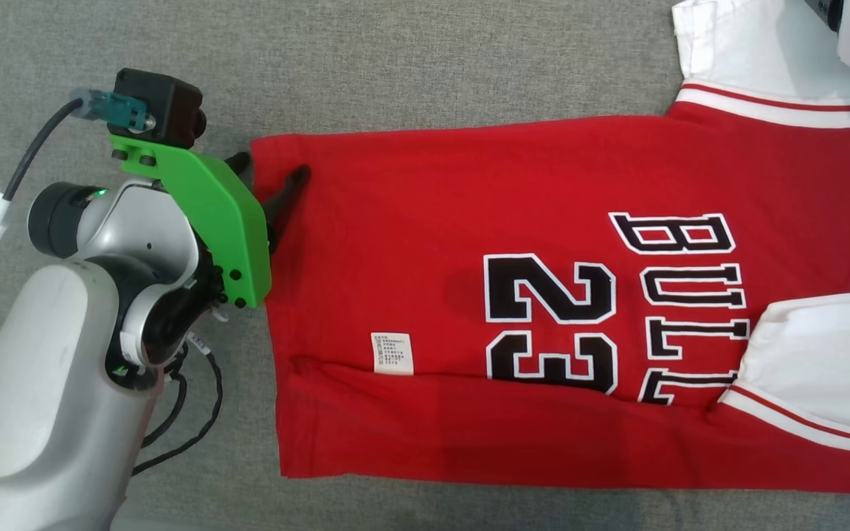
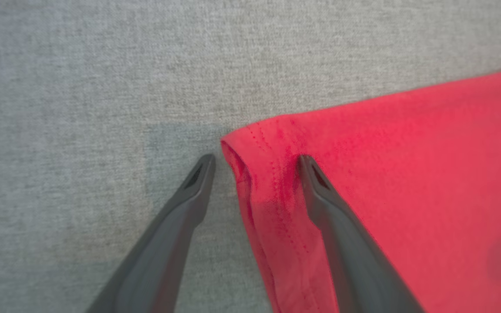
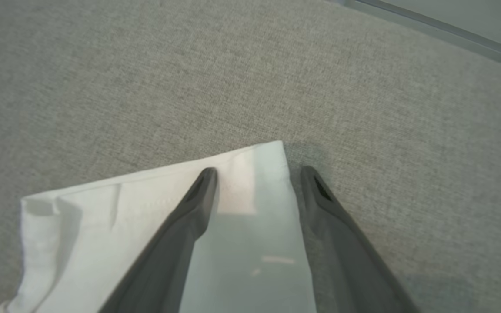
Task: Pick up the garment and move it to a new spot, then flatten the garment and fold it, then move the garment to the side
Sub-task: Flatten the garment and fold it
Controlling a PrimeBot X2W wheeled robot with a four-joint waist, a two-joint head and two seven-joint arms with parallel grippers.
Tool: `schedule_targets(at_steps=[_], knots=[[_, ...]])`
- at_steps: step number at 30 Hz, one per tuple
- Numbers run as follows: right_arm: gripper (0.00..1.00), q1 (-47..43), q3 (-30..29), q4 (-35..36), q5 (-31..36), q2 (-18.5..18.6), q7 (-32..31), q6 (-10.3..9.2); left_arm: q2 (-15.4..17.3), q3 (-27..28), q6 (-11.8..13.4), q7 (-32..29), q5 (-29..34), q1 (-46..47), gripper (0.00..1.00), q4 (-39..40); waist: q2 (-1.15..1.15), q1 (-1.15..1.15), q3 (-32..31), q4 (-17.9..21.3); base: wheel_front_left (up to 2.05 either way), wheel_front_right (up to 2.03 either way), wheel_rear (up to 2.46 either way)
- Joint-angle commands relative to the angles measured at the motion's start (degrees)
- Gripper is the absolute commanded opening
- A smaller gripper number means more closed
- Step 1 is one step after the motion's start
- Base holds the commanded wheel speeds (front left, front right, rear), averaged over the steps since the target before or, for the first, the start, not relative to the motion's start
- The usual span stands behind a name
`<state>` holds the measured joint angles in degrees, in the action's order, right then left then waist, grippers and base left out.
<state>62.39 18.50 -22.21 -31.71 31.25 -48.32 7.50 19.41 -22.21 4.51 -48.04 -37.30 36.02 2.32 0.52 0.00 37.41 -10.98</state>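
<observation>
**A:** Head view?
**B:** The garment (image 1: 432, 243) is a red jersey with a black "23" and lettering, lying flat on the grey fabric surface (image 1: 469, 66). Hem is toward the robot's left. At the other end there's a white sleeve (image 1: 823, 354) on the near side and one on the far side. The near long side is folded over the print and covers the bottom of the digits. A small white label (image 1: 392, 352) sits just at that fold.
**A:** Left arm?
**B:** The left gripper (image 1: 271, 166) is at the far hem corner, jaws spread, nothing clamped. The green bracket (image 1: 226, 221) on its wrist hides part of the fingers.
**A:** Left wrist view?
**B:** The left gripper (image 2: 255, 158) straddles the hem corner of the garment (image 2: 407, 152). One finger is over bare grey just beside the hem, the other over red cloth. Can't tell whether the tips touch down.
**A:** Right wrist view?
**B:** The right gripper (image 3: 259, 173) is released, jaws wide. It straddles the corner of a white sleeve (image 3: 81, 226), one finger over the white cloth, the other over grey just beside the sleeve's edge. A pale rail (image 3: 442, 30) crosses the upper right corner and looks like the surface's edge. The sleeve is well apart from it.
</observation>
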Motion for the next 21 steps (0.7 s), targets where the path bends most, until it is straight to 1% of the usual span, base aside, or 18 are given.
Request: schedule_targets(at_steps=[1, 2, 3, 4, 6, 8, 11, 13, 17, 21], knots=[[0.36, -1.91, 1.82, -1.03, -0.42, -0.25, -1.18, 0.0, -0.72, -1.29, -0.49, 0.09, -0.6, -0.46, 1.0, -2.03, -0.52, 0.0, -0.11, 0.13, 0.0, 0.0, 0.0], [0.0, -2.15, 2.07, -1.13, -1.22, -0.4, -1.26, 0.0, -1.67, -0.52, -0.04, 2.24, -0.32, 0.11, 0.5, -1.88, -0.52, 0.0, -0.18, 0.22, 0.0, 0.0, 0.0], [0.0, -2.55, 2.79, -1.05, -2.21, -0.69, -1.63, 0.0, -2.01, -0.81, -0.52, 2.68, -0.23, 0.22, 0.0, -2.27, -0.52, 0.0, -0.44, 0.41, 0.0, 0.0, 0.0], [0.0, -2.64, 3.01, -0.46, -2.74, -0.68, -0.47, 0.0, -1.99, -1.5, -1.31, 2.49, -0.49, -0.26, 0.0, -2.7, -0.52, 0.0, -0.73, 0.6, 0.0, 0.0, 0.0], [0.0, -2.16, 2.7, 0.31, -4.06, -0.53, 1.91, 0.0, -2.16, -1.01, -1.14, 3.9, -0.61, -0.96, 0.0, -2.83, -0.52, 0.0, -1.14, 1.07, 0.0, 0.0, 0.0], [0.0, -1.47, 2.37, 1.23, -5.57, -0.53, 4.52, 0.0, -1.17, -0.53, -1.36, 5.37, 0.36, -1.5, 0.0, -2.56, -0.52, 0.0, -1.7, 1.62, 0.0, 0.0, 0.0], [0.0, -1.42, 1.43, 2.35, -8.06, -0.53, 8.68, 0.0, -0.4, 1.08, -0.64, 9.03, 1.24, -2.85, 0.0, -2.16, -0.52, 0.0, -3.45, 2.75, 0.0, 0.0, 0.0], [0.0, -1.62, 0.87, 2.58, -9.11, -0.56, 9.87, -0.01, -0.26, 1.52, -0.42, 9.96, 1.15, -3.5, 0.0, -1.99, -0.52, 0.0, -4.04, 3.16, 0.0, 0.0, 0.0], [0.0, -3.15, 0.48, 6.45, -12.2, 1.1, 13.5, 0.0, -0.2, 3.39, 0.24, 13.74, 0.8, -6.28, 0.0, 0.14, -0.52, 0.0, -5.53, 4.82, 0.0, 0.0, 0.0], [0.0, -9.32, 0.79, 13.76, -15.83, 4.56, 16.48, 0.0, -0.33, 5.0, 0.39, 16.96, -0.42, -10.01, 0.0, 2.7, -0.52, 0.0, -7.03, 6.46, 0.0, 0.0, 0.0]])
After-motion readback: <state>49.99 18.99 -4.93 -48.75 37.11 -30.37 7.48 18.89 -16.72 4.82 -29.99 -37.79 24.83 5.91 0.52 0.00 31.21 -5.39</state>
